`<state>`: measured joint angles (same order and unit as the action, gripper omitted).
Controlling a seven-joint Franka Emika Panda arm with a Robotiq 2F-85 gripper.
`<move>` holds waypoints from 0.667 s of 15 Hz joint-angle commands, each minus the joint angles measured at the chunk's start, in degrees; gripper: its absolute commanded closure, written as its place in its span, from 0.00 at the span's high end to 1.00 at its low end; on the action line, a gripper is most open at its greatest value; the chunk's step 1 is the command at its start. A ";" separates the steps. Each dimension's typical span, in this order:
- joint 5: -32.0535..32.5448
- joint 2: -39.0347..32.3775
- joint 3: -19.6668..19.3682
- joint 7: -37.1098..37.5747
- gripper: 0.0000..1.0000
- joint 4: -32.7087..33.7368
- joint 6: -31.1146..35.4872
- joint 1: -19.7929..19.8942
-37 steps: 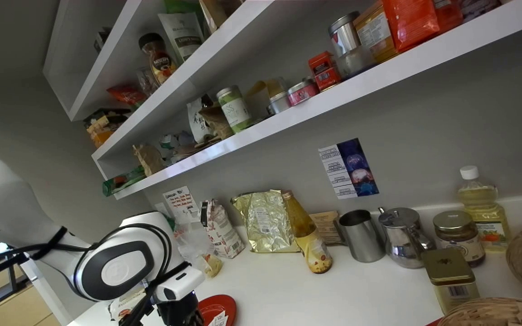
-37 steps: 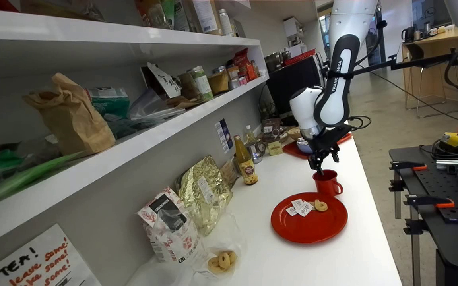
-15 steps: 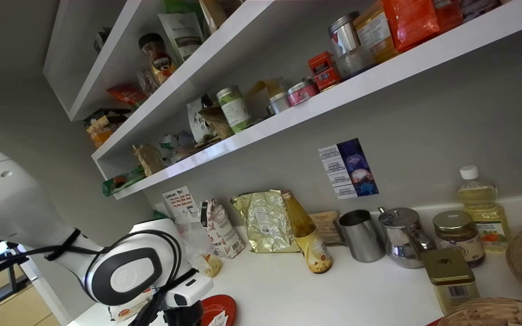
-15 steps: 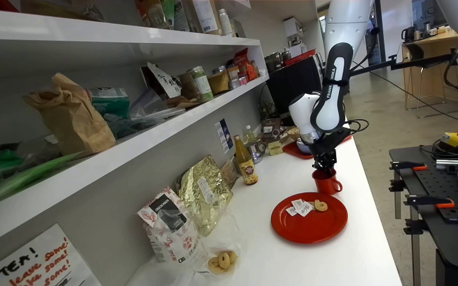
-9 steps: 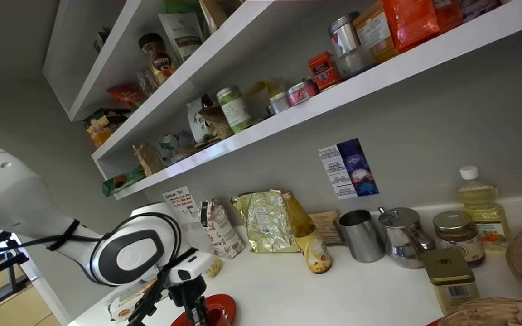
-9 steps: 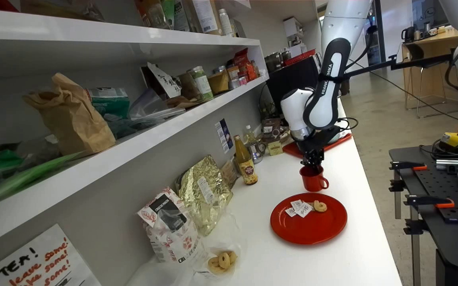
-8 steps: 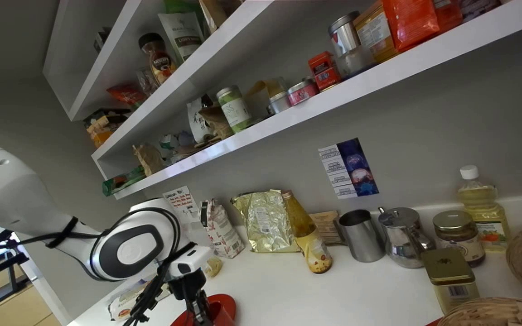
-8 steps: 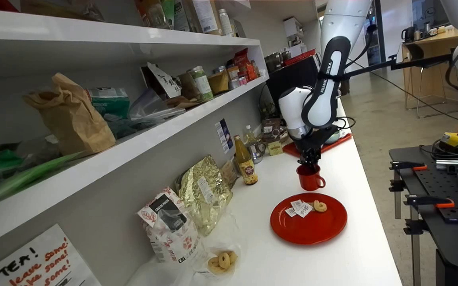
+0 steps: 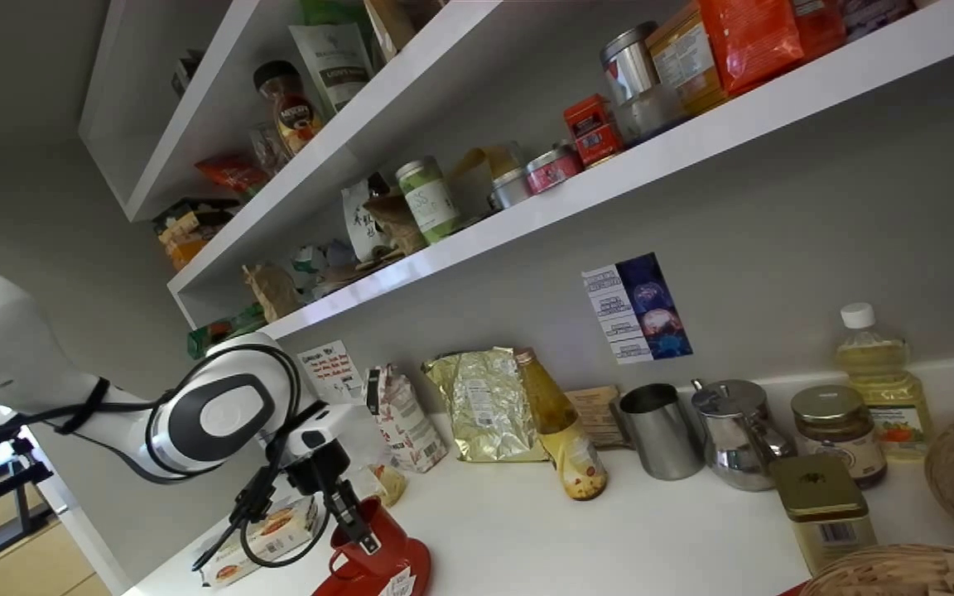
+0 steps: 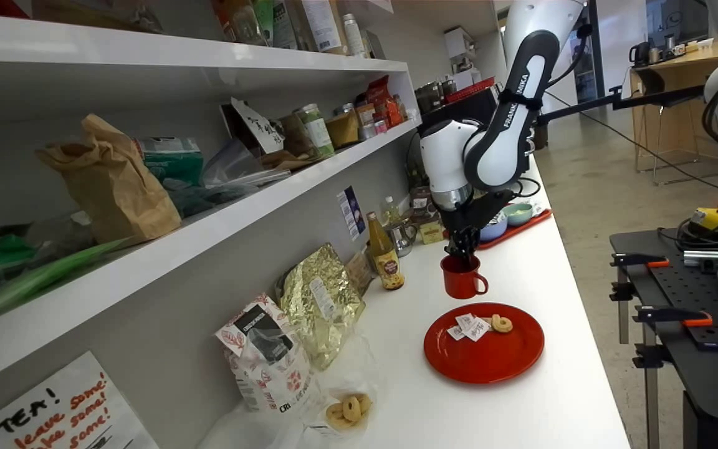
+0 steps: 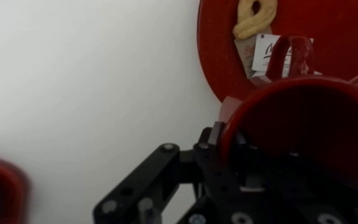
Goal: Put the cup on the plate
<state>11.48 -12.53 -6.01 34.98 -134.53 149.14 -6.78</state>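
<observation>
One red cup (image 10: 460,282) pinched by gripper (image 11: 228,136); wrist view shows rim (image 11: 309,81) between fingers (image 11: 215,133).

Red plate (image 10: 490,366) on white counter (image 10: 496,418)

Your gripper (image 11: 227,140), its jaws spread 2.5 seconds ago, now pinches the rim of the red cup (image 10: 460,284). You have the 2 higher in both exterior views and closer to the wall (image 10: 234,268). In an exterior view a strip of white tabletop (image 10: 409,299) now parts the cup from the red plate (image 10: 477,360), where they meet 2.5 seconds ago. In an exterior view the cup (image 9: 391,540), out of sight then, now shows with its handle. Your arm (image 10: 508,134) now uncovers the green bowl (image 10: 518,215).
</observation>
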 commanded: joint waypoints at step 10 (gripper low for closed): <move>-4.74 0.66 9.86 4.65 0.02 -1.21 -3.64 -6.67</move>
<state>7.33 -12.11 2.88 38.05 -135.78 146.76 -12.03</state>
